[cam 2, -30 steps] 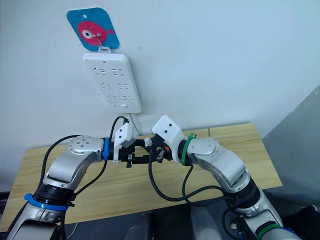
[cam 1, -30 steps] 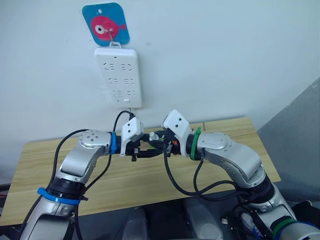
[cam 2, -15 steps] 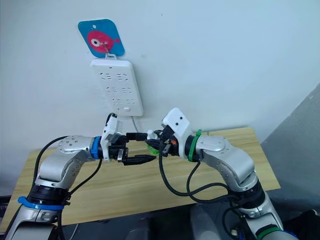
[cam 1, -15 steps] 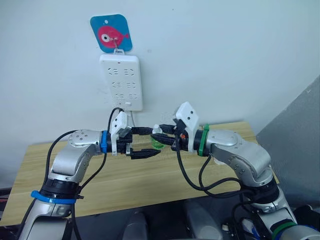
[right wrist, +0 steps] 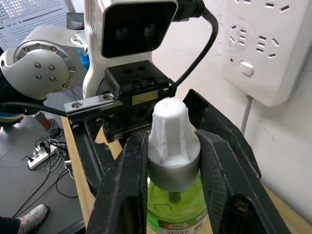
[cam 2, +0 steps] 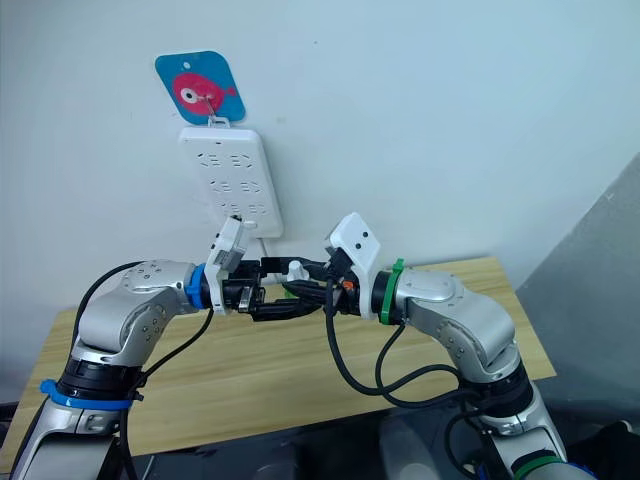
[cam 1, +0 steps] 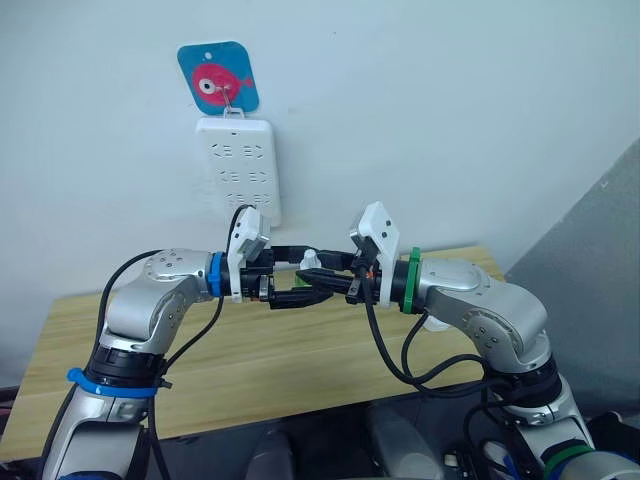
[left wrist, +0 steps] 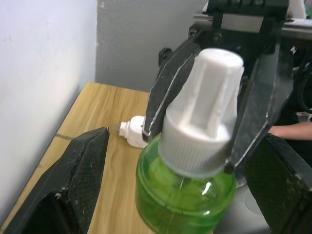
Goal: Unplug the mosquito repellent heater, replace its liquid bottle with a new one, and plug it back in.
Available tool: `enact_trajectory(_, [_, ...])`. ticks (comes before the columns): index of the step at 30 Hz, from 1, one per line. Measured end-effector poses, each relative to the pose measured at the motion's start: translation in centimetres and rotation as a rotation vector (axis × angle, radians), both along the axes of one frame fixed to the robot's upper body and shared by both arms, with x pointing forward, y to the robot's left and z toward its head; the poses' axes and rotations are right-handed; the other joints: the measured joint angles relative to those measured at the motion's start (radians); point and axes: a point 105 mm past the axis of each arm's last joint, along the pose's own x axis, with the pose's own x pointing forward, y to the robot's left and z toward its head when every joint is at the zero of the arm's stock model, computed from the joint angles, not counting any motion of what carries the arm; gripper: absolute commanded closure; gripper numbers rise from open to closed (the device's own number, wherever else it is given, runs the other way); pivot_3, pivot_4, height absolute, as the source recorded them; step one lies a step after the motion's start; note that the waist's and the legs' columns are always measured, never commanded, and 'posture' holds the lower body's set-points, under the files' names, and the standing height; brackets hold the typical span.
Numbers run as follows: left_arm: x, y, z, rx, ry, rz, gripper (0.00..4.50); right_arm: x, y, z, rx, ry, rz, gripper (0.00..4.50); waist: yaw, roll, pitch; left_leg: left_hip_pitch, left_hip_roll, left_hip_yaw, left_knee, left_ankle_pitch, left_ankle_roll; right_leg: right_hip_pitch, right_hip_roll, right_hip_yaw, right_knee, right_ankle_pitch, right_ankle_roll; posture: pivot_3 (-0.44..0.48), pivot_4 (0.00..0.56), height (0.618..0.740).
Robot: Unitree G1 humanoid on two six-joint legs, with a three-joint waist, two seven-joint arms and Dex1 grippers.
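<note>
Bottle clamped in right hand; left hand released; wooden table — power strip on white wall.

Even, soft indoor light, fairly bright; the white wall shows no glare. Faint shadows under the arms fall on the tabletop. In the left wrist view the near black fingers are blurred, the background soft
</note>
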Motion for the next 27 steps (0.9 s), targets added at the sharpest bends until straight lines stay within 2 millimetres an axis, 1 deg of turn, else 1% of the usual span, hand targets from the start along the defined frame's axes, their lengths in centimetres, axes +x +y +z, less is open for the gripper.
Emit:
enact_trajectory(8, [-0.30, 0.36, -0.73, 0.054, 0.011, -0.015, 0.27, -0.22, 0.15, 0.14, 0.014, 0.007, 0.016, 3.41, -0.001, 0.000, -0.004, 0.000, 0.000, -0.001, 0.000, 0.000, 0.000, 0.000, 0.001, 0.000, 0.000, 0.000, 0.000, -0.189, 0.092, 0.736])
enact_trajectory(17, [-0.36, 0.40, -0.79, 0.061, 0.007, -0.024, 0.27, -0.21, 0.12, 0.14, 0.014, 0.007, 0.016, 3.41, -0.001, 0.001, -0.010, 0.000, 0.000, -0.001, 0.000, 0.000, 0.000, 0.000, 0.001, 0.000, 0.000, 0.000, -0.001, -0.187, 0.093, 0.736])
enact_trajectory(20, [-0.39, 0.32, -0.79, 0.057, 0.008, -0.027, 0.90, -0.22, 0.12, 0.15, 0.015, 0.007, 0.016, 3.41, -0.001, 0.001, -0.012, 0.000, 0.000, -0.001, 0.000, 0.000, 0.000, 0.000, 0.001, 0.000, 0.000, 0.000, -0.001, -0.185, 0.093, 0.736])
enact_trajectory(22, [-0.41, 0.22, -0.79, 0.051, 0.010, -0.029, 1.47, -0.22, 0.13, 0.15, 0.015, 0.007, 0.017, 3.41, -0.001, 0.001, -0.014, 0.000, 0.000, -0.001, 0.000, 0.000, 0.000, 0.000, 0.001, 0.000, 0.000, 0.000, -0.001, -0.185, 0.093, 0.736])
enact_trajectory(24, [-0.47, 0.13, -0.75, 0.049, 0.008, -0.034, 2.15, -0.19, 0.10, 0.19, 0.017, 0.007, 0.015, 3.41, -0.001, 0.002, -0.015, 0.000, 0.000, -0.002, 0.000, 0.000, 0.000, 0.000, 0.002, 0.000, 0.000, 0.000, -0.001, -0.185, 0.093, 0.736])
enact_trajectory(27, [-0.46, 0.02, -0.72, 0.044, 0.005, -0.034, 2.21, -0.16, 0.04, 0.25, 0.020, 0.007, 0.013, 3.41, -0.001, 0.003, -0.017, 0.000, 0.000, -0.002, 0.000, 0.000, 0.000, 0.000, 0.002, 0.000, 0.000, 0.000, -0.001, -0.185, 0.093, 0.736])
